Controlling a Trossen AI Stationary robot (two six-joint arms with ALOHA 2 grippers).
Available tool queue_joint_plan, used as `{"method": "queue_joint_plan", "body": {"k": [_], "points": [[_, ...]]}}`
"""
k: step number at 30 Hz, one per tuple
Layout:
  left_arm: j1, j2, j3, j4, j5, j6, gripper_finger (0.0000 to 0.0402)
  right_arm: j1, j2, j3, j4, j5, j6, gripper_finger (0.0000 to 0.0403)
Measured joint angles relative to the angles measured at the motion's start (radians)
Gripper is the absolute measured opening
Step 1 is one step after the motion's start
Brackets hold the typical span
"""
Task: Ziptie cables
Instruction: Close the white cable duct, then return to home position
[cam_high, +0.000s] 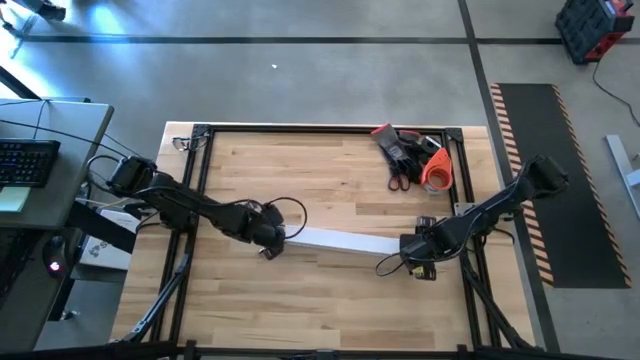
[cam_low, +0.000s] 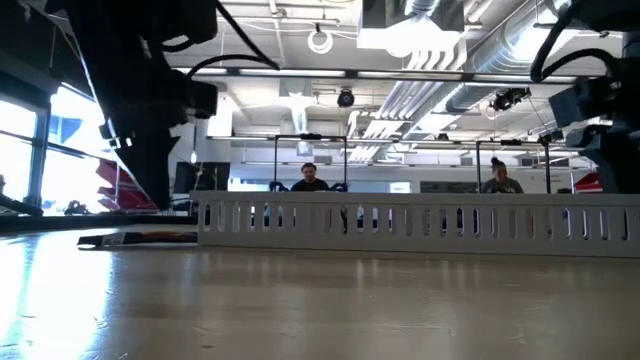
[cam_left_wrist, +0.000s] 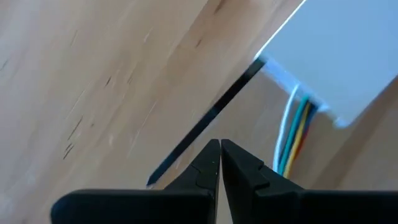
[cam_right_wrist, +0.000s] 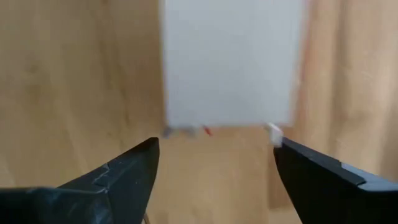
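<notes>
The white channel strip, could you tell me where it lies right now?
In the high view the white channel strip lies mid-table, between the left tool and the right tool.

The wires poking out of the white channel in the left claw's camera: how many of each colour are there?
White wire: 1
Green wire: 1
Yellow wire: 1
Red wire: 1
Blue wire: 1
Total: 5 that I can tell apart; they lie close together, so others may hide beneath the white channel.

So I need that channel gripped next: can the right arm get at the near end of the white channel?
Probably yes: the right end effector is open, facing the white channel end, with only bare table between.
</notes>
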Motion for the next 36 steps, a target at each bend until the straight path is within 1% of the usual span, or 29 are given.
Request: {"method": "queue_joint_plan", "body": {"k": [2, 4, 6, 9, 12, 16, 19, 23, 26, 28, 30, 33, 36], "points": [[-0.017, -0.012, -0.002, -0.029, -0.007, -0.016, 0.0, 0.011, -0.014, 0.023, -0.059, 0.015, 0.024, 0.0307], [-0.041, -0.05, -0.003, -0.027, -0.028, -0.029, 0.0, 0.045, -0.044, 0.031, -0.07, 0.068, 0.045, 0.0308], [-0.065, -0.109, -0.01, -0.023, -0.068, -0.037, 0.0, 0.089, -0.095, 0.032, -0.068, 0.147, 0.082, 0.0304], [-0.099, -0.236, -0.042, -0.018, -0.148, -0.06, 0.0, 0.157, -0.192, 0.032, -0.055, 0.242, 0.17, 0.0287], [-0.125, -0.396, -0.111, 0.045, -0.208, -0.055, 0.0, 0.241, -0.298, 0.032, 0.012, 0.367, 0.236, 0.026], [-0.145, -0.623, -0.25, 0.216, -0.283, 0.018, 0.0, 0.354, -0.431, -0.005, 0.163, 0.59, 0.215, 0.0213], [-0.145, -0.789, -0.365, 0.298, -0.333, 0.066, 0.0, 0.412, -0.519, -0.064, 0.24, 0.682, 0.208, 0.0172], [-0.11, -1.02, -0.466, 0.314, -0.34, 0.099, 0.0, 0.44, -0.641, -0.172, 0.368, 0.79, 0.196, 0.0116], [-0.072, -1.189, -0.519, 0.315, -0.334, 0.14, 0.0, 0.419, -0.736, -0.278, 0.541, 0.802, 0.102, 0.0085], [-0.038, -1.293, -0.544, 0.316, -0.323, 0.176, 0.0, 0.388, -0.802, -0.352, 0.66, 0.774, 0.014, 0.0066], [0.003, -1.381, -0.565, 0.321, -0.279, 0.211, 0.0, 0.345, -0.873, -0.424, 0.774, 0.739, -0.074, 0.0046], [0.072, -1.485, -0.584, 0.323, -0.223, 0.251, 0.0, 0.263, -0.995, -0.5, 0.902, 0.64, -0.22, 0.0016], [0.142, -1.547, -0.602, 0.327, -0.158, 0.296, 0.0, 0.188, -1.123, -0.541, 0.953, 0.519, -0.322, 0.0003]]}}
